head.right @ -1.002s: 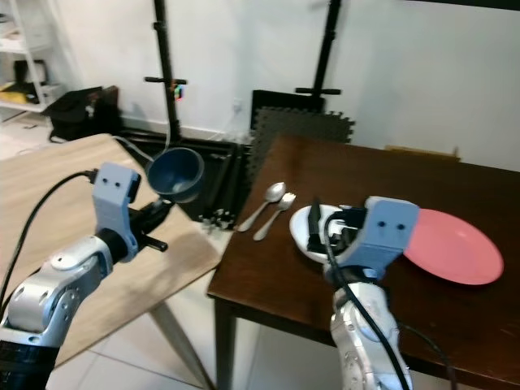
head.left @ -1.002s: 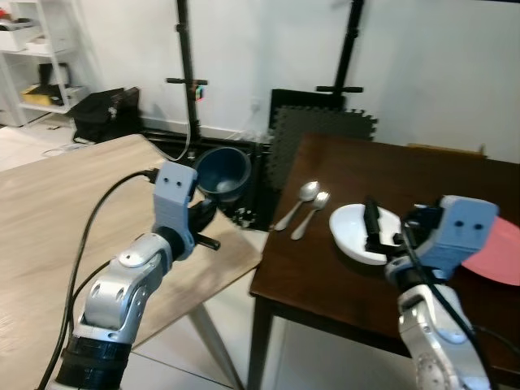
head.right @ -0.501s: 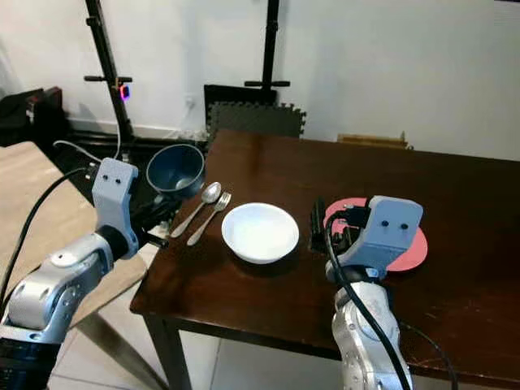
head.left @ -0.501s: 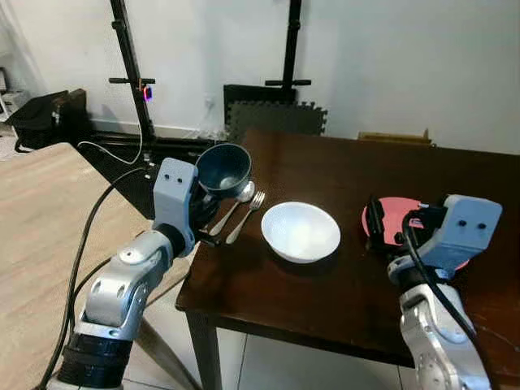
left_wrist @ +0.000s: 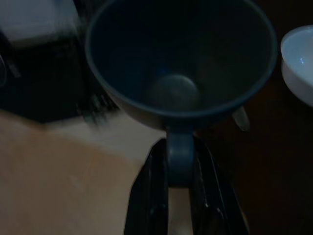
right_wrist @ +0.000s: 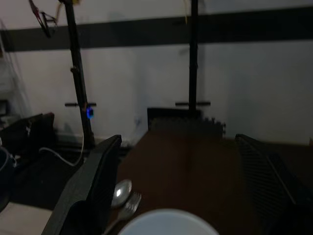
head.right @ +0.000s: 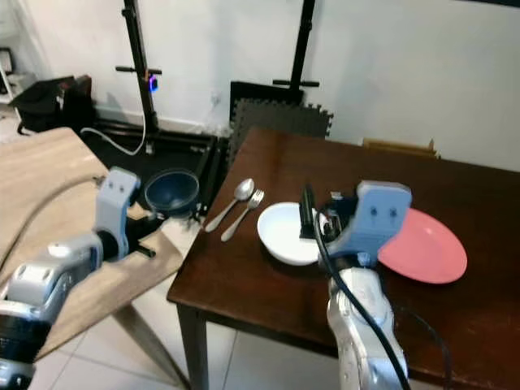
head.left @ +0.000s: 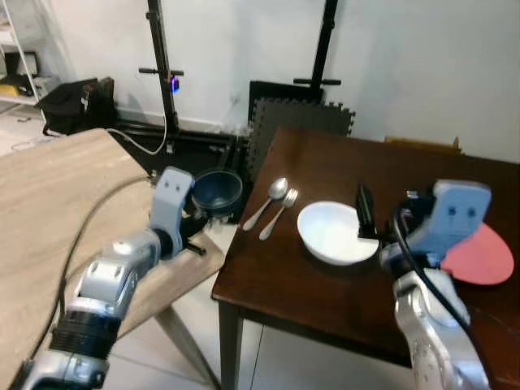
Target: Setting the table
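My left gripper (head.left: 197,219) is shut on the handle of a dark blue mug (head.left: 216,188), held upright over the gap between the light wooden table (head.left: 49,211) and the dark table (head.left: 276,280). In the left wrist view the black fingers (left_wrist: 149,196) clamp the handle, and the mug (left_wrist: 181,58) is empty. On the dark table lie a spoon (head.left: 269,200) and fork (head.left: 281,211), a white bowl (head.left: 333,234) and a pink plate (head.left: 481,254). My right gripper (head.left: 362,213) hovers open above the bowl's right rim, its fingers (right_wrist: 93,186) spread wide.
Two black stands (head.left: 159,73) and dark foam mats (head.left: 296,122) stand against the white wall behind the tables. A black bag (head.left: 73,106) and cables lie on the floor at the back left. Tiled floor shows between the two tables.
The whole view has swung, so the camera moved. The mug now hangs lower, left of the dark table's edge. My right gripper is over the bowl's rim instead of the pink plate.
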Controlling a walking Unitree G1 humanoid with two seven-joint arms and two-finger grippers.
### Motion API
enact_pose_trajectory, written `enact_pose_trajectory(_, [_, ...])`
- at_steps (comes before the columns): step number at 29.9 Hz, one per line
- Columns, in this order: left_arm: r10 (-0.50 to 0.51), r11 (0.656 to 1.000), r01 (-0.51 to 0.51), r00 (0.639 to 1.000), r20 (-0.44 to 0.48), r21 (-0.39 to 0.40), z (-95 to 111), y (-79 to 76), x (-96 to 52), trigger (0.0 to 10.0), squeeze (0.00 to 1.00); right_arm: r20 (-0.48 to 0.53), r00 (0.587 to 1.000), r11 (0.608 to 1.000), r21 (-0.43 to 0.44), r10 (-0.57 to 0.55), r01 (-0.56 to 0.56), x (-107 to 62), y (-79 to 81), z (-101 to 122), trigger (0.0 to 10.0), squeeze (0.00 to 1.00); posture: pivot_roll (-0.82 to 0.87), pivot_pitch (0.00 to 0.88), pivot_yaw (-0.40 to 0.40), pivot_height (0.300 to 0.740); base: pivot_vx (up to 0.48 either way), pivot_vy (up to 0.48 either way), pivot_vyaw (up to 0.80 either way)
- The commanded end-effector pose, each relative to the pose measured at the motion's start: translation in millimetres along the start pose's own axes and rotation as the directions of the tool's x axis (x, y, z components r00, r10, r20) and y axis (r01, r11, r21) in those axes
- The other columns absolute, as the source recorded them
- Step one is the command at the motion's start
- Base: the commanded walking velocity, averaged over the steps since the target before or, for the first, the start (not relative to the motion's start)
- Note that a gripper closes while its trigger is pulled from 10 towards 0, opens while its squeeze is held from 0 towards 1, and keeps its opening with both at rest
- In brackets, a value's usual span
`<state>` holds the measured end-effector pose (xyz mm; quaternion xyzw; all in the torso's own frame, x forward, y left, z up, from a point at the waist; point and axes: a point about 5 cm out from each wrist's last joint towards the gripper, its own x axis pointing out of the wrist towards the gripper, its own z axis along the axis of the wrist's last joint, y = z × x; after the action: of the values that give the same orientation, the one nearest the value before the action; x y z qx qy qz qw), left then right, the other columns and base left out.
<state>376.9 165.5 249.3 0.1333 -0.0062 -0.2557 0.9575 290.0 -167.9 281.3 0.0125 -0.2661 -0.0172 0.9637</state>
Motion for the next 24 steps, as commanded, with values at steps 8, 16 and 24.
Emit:
enact_pose_trajectory(8, [-0.176, 0.983, 0.175, 0.984, 0.027, 0.054, 5.4, -21.6, 33.6, 10.0, 0.00, 0.034, 0.999, 0.999, -0.031, -0.030, 0.031, 6.0, -8.9, 13.7, 10.0, 0.00, -0.07, 0.215, 0.099, 0.740, 0.000, 0.000, 0.00])
enact_pose_trajectory(16, [-0.306, 0.951, 0.308, 0.949, 0.082, -0.021, 8.9, -35.0, 43.5, 10.0, 0.00, 0.055, 0.996, 0.995, -0.065, -0.073, 0.077, -2.0, -17.4, 24.7, 10.0, 0.00, -0.11, 0.257, 0.127, 0.740, 0.000, 0.000, 0.00])
enact_pose_trajectory(24, [-0.419, 0.908, 0.416, 0.905, 0.077, 0.051, 9.7, -32.9, 38.9, 10.0, 0.00, -0.012, 1.000, 0.992, -0.129, 0.001, -0.002, -24.8, -32.8, 34.2, 10.0, 0.00, -0.13, 0.282, 0.151, 0.740, 0.000, 0.000, 0.00])
